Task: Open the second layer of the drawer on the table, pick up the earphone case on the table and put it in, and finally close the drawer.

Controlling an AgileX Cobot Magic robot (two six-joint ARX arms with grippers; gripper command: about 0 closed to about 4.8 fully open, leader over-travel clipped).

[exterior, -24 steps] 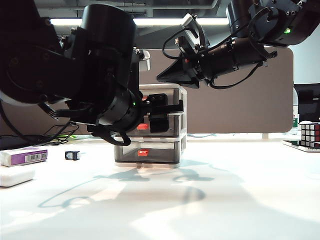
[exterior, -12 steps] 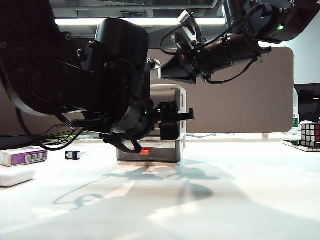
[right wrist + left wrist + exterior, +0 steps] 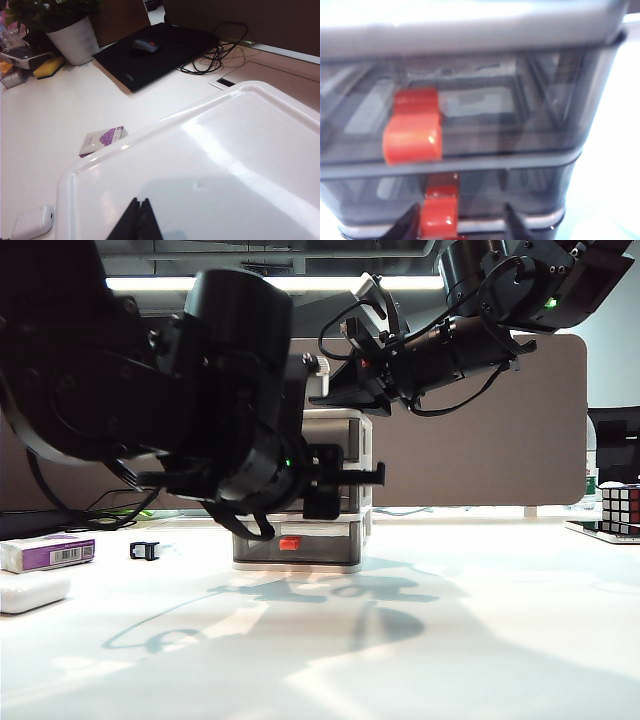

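The drawer (image 3: 335,490) stands near the middle of the white counter (image 3: 480,620), a three-tier unit with smoky grey trays and small red handles. The left pincer (image 3: 460,222) is pressed right up to its front; seen from the wrist, its two dark fingertips (image 3: 407,225) stand on either side of a red handle (image 3: 439,215) low in the stack, not clearly touching it, so the jaws look parted around the handle rather than clamped on it. The handle above (image 3: 412,131) juts out, blurred by closeness. Whether the straddled handle belongs to the second layer I cannot tell for sure, since the left arm hides that tray from the room side, where only the bottom handle (image 3: 290,543) shows. The right pincer (image 3: 136,222) hovers over the drawer's glossy white top (image 3: 210,165), its tips pinched together with nothing between them. The earphone case (image 3: 33,221) lies on the counter well off to the left of the drawer, near a purple-and-white box (image 3: 101,141), with a small black clip (image 3: 145,550) beyond them.
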